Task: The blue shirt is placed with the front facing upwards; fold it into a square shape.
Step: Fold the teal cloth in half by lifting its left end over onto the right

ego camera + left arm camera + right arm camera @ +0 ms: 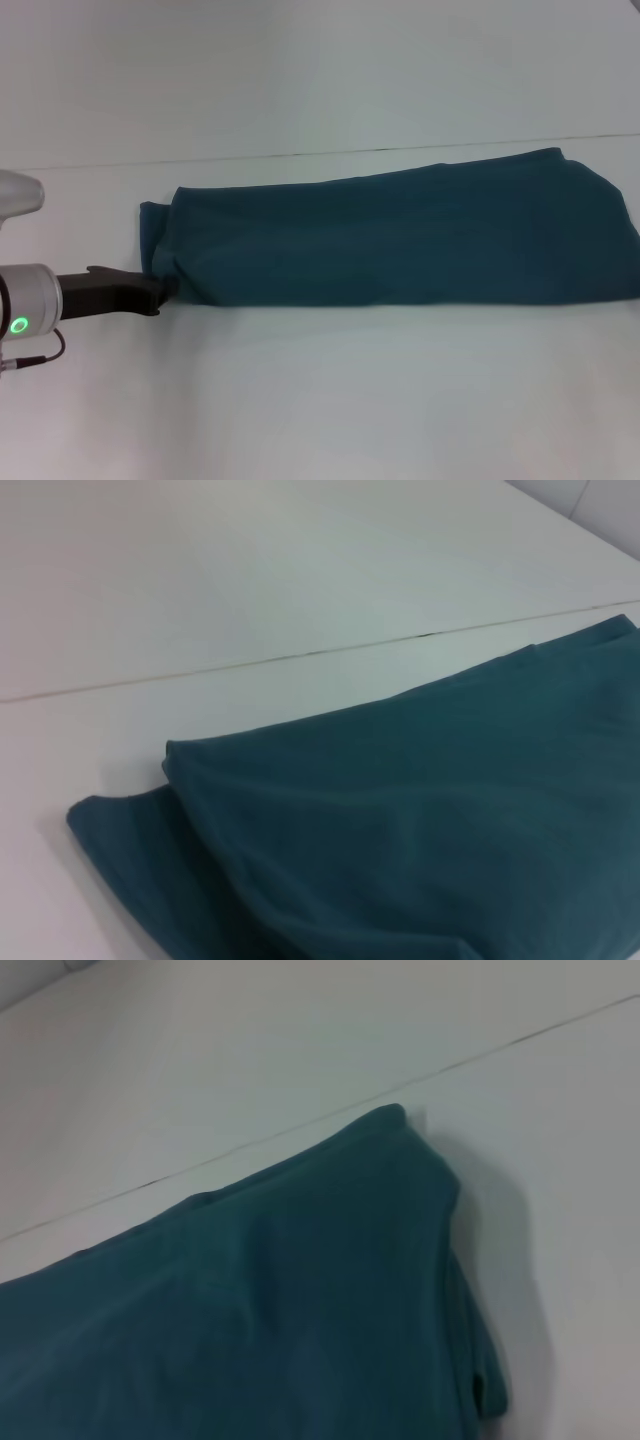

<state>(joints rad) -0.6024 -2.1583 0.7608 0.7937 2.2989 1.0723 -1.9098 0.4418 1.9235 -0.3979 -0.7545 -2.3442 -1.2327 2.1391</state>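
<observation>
The blue shirt (pixel 400 235) is laid as a long band across the white table (pixel 320 400), already folded lengthwise; no lettering is seen, so the print is presumably tucked inside. Its long axis runs left-right across the head view, w/ the far edge close to the table seam (pixel 100 165). The right end runs to the edge of the head view; the left end stops short, w/ an under-layer sticking out as a narrow flap (pixel 155 240).

The left gripper (pixel 165 290) is set at the shirt's near-left corner, w/ its dark body reaching in from the left and its tip touching or tucked at the cloth edge. The fingers are closed; whether they hold the fabric can't be told — tips are hidden at the hem & the left wrist view shows only cloth (pixel 420 820).

The right gripper isn't seen in the head view; from the right wrist view it is judged to be near the shirt's right end (pixel 300 1290), fingers not shown.

Key relation: the shirt extends rightward from the left gripper, so the next step is probably for the right gripper to take the right end, while the left one stays at the left end. Left arm is clearly the nearer one to that end. Risk: only the top layer gets lifted, flap left behind
</observation>
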